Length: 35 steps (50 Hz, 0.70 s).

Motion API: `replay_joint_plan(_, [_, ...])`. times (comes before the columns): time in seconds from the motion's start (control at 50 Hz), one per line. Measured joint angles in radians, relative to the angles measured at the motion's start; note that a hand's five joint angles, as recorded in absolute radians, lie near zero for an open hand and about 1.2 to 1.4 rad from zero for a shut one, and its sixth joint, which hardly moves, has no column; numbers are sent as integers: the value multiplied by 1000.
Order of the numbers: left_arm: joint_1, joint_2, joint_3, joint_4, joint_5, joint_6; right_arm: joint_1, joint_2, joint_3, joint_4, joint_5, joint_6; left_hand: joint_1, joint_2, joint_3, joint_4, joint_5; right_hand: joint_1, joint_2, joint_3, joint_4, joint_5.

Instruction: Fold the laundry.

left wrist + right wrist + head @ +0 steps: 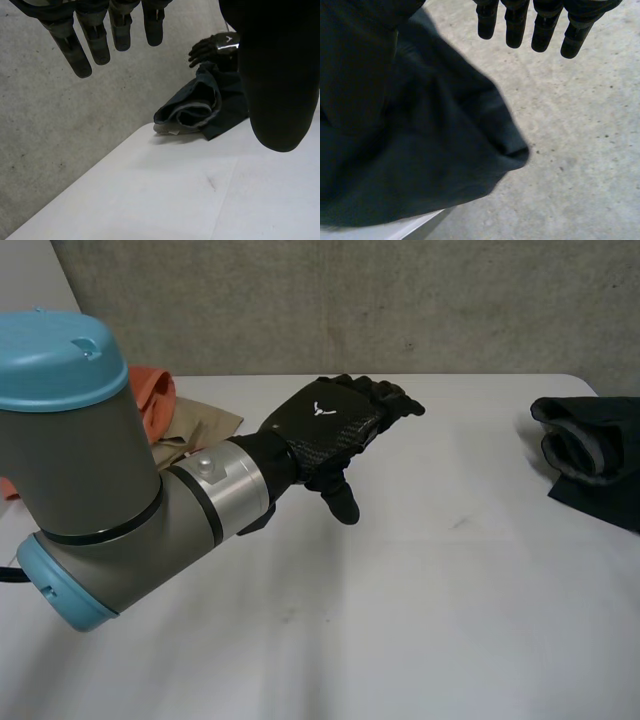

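Two lots of laundry lay at opposite ends of your counter (420,620), and neither looked fully folded. At the far left, behind the left arm (90,470), an orange cloth (155,390) sat bunched against a tan cloth (200,425) that lay rumpled beneath and beside it.

Your left hand (325,425) hung above the bare middle of the counter, near that pile but clear of it. Its fingers (97,42) were stretched out straight with the thumb spread away from them, and it held nothing.

Further right, well apart from that hand, the dark garment (590,455) lay in a loose roll at the counter's right end, with part of it drooping over the edge towards the floor (580,150).

Your right hand (215,46) was at the garment's far side. Its fingers (542,27) reached out straight past the cloth, and the cloth lay under and beside the palm. I could see no pinch on the fabric, so I judged that hand empty too.

By my reading, you were partway through. No piece was spread flat, but a folded grey cloth lay under the dark garment. Some of the folding was already done, and the dark garment looked the likeliest next piece, since your right hand was already over it.
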Motion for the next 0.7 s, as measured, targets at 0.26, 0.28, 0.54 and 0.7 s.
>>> replay_joint_plan(0.26, [7,-1,-10,1,0,0,118,106,40,-8,56,-157,0,0,0,0,0,672,711,690,679,633])
replay_joint_plan(0.28, [7,-1,-10,1,0,0,129,110,39,-9,62,-165,0,0,0,0,0,774,835,812,800,767])
replay_joint_plan(0.54, [8,7,-8,1,-2,0,262,24,-124,-71,378,35,0,0,0,0,0,898,971,972,965,899])
replay_joint_plan(0.7, [9,11,-7,3,-3,0,290,26,-295,-222,749,372,0,0,0,0,0,898,971,976,972,931])
